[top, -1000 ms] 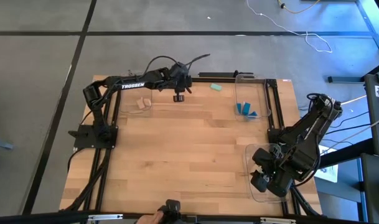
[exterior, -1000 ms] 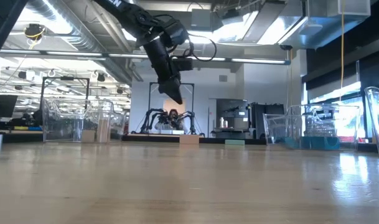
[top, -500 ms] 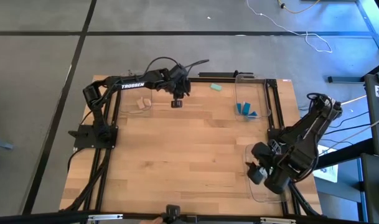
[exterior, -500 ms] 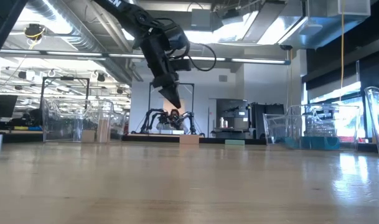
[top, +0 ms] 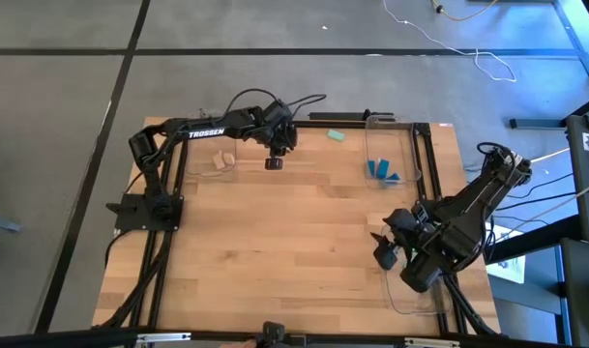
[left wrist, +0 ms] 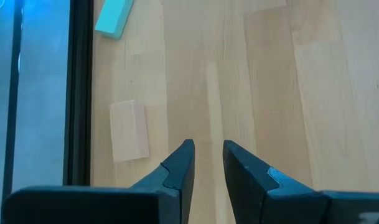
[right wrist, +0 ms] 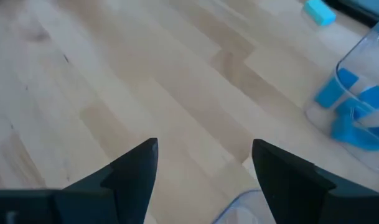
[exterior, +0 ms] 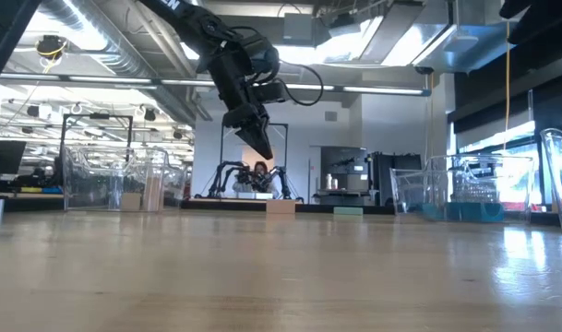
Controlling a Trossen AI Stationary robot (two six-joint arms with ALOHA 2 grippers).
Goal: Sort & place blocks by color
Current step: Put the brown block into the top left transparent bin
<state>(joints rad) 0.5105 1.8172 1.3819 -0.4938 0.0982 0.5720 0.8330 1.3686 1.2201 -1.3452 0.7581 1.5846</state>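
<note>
My left gripper (top: 273,160) hangs above the far middle of the table, open by a narrow gap, with nothing between its fingers (left wrist: 208,149). A tan block (left wrist: 128,130) lies flat on the wood close beside it, next to the black far rail. A mint block (top: 337,135) lies farther right by that rail. Blue blocks (top: 381,171) sit in the far right clear tray, tan blocks (top: 222,159) in the far left one. My right gripper (top: 383,253) is wide open and empty above the near right part of the table.
A third clear tray (top: 412,290) stands at the near right edge under the right arm. The black frame rails (top: 333,121) border the table. The wood in the middle (top: 294,242) is bare. In the low view, the room behind shows shelving and equipment.
My right gripper has swung from over the near right tray toward the table's left and far side, out over the wood. My left gripper has kept nearly the same place and turned a little at the wrist.
</note>
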